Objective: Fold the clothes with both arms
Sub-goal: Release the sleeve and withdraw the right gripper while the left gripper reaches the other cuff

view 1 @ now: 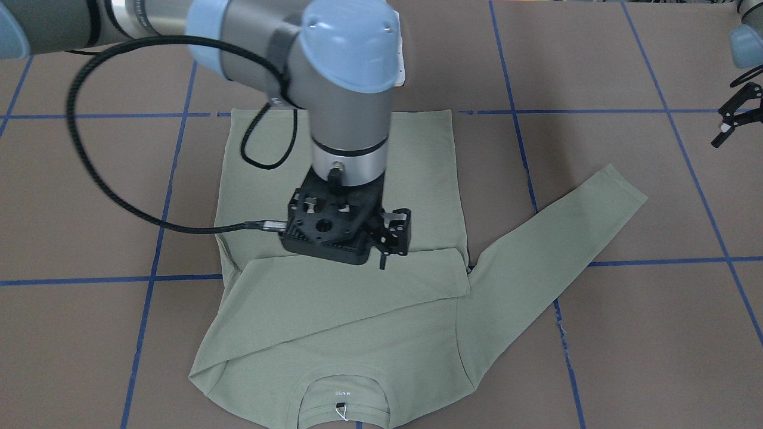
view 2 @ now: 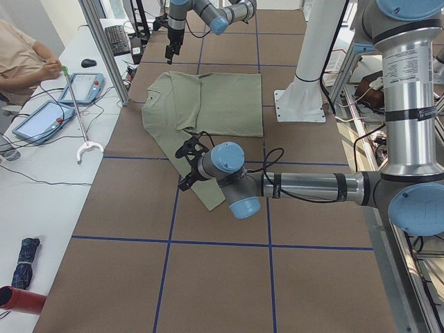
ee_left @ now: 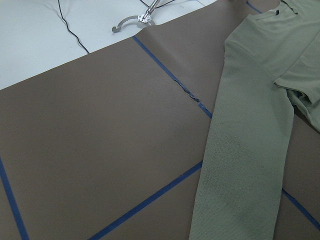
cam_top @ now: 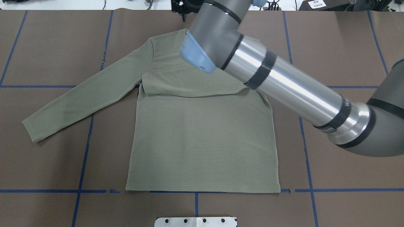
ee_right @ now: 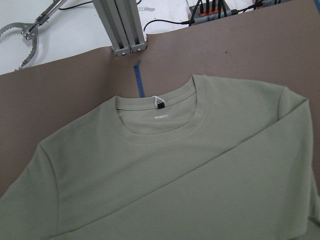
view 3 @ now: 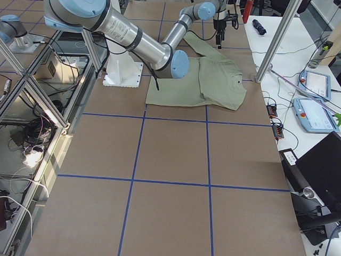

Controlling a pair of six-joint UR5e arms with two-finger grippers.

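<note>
While the sage-green long-sleeved knit shirt [cam_top: 202,138] lies flat on the brown paper-covered desk [cam_top: 47,47], one sleeve is folded and one is not. In the overhead view the ribbed crew neck [ee_right: 157,120] sits at 12 o'clock and the hem [cam_top: 202,187] at 6 o'clock. The folded sleeve [view 1: 334,298] lies across the chest. The outstretched sleeve [cam_top: 82,97] runs from the shoulder toward 8 o'clock, across a blue tape line [cam_top: 85,151].

The right gripper [view 1: 390,238], black and two-fingered, hangs over the upper part of the shirt near the neckline. Whether its fingers are parted or closed cannot be told, and no cloth is seen in them. The left gripper [view 1: 736,116] stands apart from the cuff [cam_top: 30,130], fingers spread and empty.

The step in hand appears to be the second sleeve fold, which falls to the left arm. To do it well, the fingers should pinch only the cuff. They should carry it low toward 3 o'clock and lay it squarely over the first sleeve without dragging the body. The right arm should first clear the chest, or else pin the shoulder.
</note>
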